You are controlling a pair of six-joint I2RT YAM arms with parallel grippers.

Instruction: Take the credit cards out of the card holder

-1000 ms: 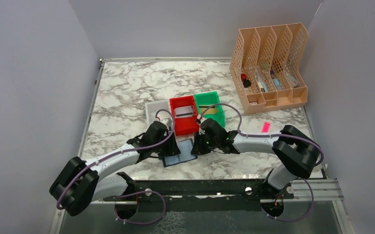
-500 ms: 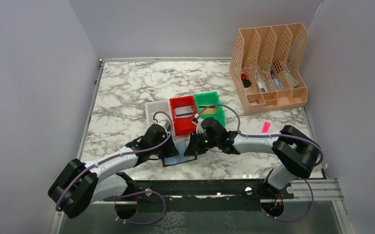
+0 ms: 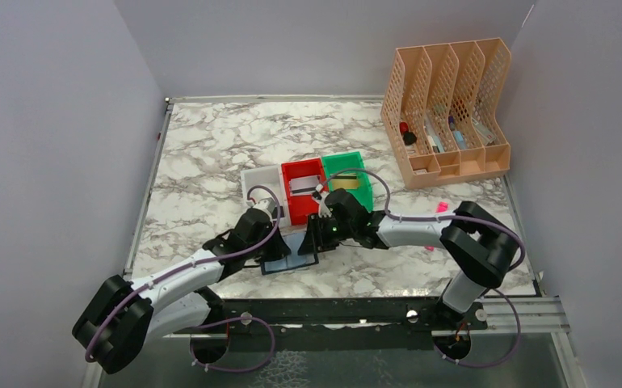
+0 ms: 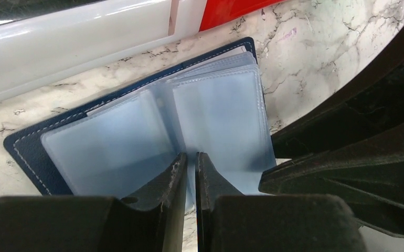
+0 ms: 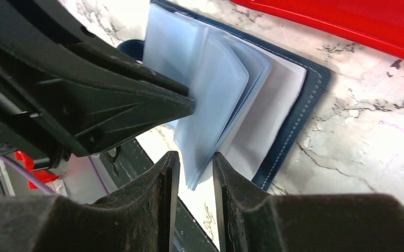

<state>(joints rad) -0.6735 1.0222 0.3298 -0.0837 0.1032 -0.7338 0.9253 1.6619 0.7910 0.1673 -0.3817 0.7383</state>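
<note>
light: bright, even | shadows: faint | glare: white bin (image 4: 74, 37), card holder sleeves (image 4: 215, 115) | wrist views: near edge soft

Plain grey walls (image 3: 49, 121) — a marbled table (image 3: 211, 145).

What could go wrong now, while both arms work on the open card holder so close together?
1. The left fingers seem to pinch the clear sleeves of the card holder; a pull may tear them or drag the holder.
2. The right fingers stand around several sleeves at once, so closing may crumple them together.
3. The two arms' fingers are almost touching; they may collide.
</note>
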